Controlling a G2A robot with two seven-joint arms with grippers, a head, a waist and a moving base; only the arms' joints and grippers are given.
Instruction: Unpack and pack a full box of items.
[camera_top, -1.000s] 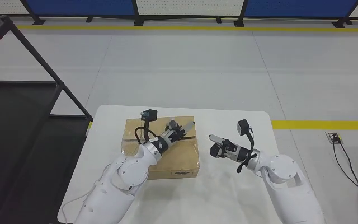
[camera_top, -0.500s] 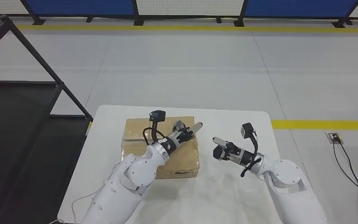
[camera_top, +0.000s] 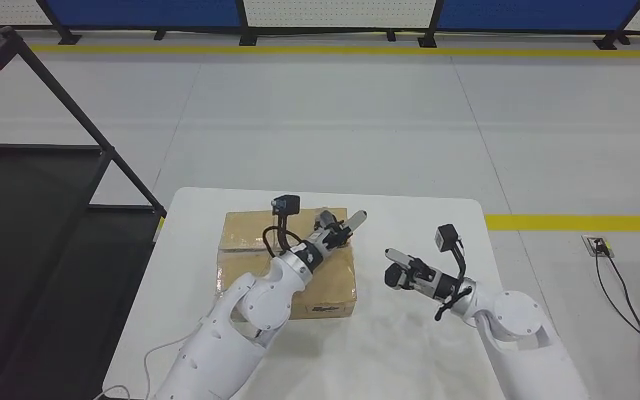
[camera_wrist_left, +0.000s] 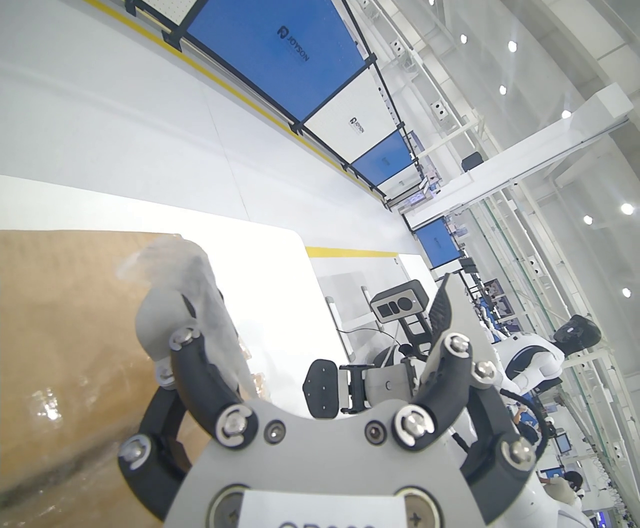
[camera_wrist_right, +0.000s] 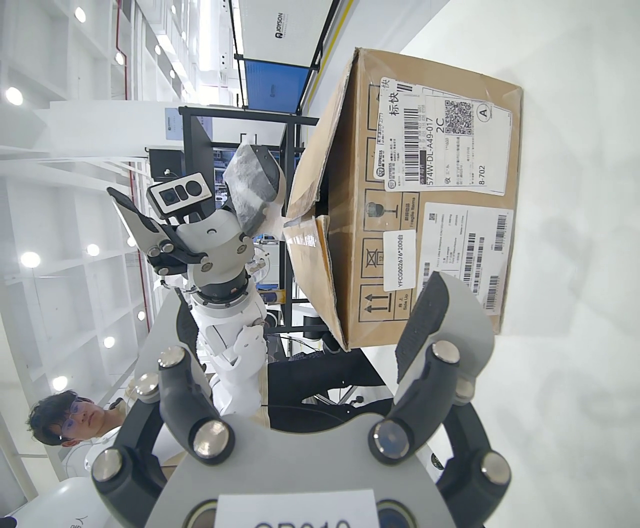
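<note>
A brown cardboard box (camera_top: 285, 268) with shipping labels stands on the white table (camera_top: 420, 215). In the right wrist view the box (camera_wrist_right: 440, 165) has a top flap slightly ajar at its near edge. My left gripper (camera_top: 340, 219) is open above the box's far right corner, one finger wrapped in translucent film (camera_wrist_left: 200, 295) next to the flap edge. The left wrist view has the box top (camera_wrist_left: 60, 325) beside that finger. My right gripper (camera_top: 392, 268) hangs open over the table just right of the box, facing its labelled side, with nothing between its fingers (camera_wrist_right: 440, 320).
A black metal frame (camera_top: 60, 200) stands off the table's left side. White tabletop stretches from the box to the right edge and along the front. Beyond the table lies grey floor with a yellow line (camera_top: 560, 222).
My left gripper has moved right across the box top toward its right edge. The right gripper has drifted slightly right and nearer the front. The box has stayed put.
</note>
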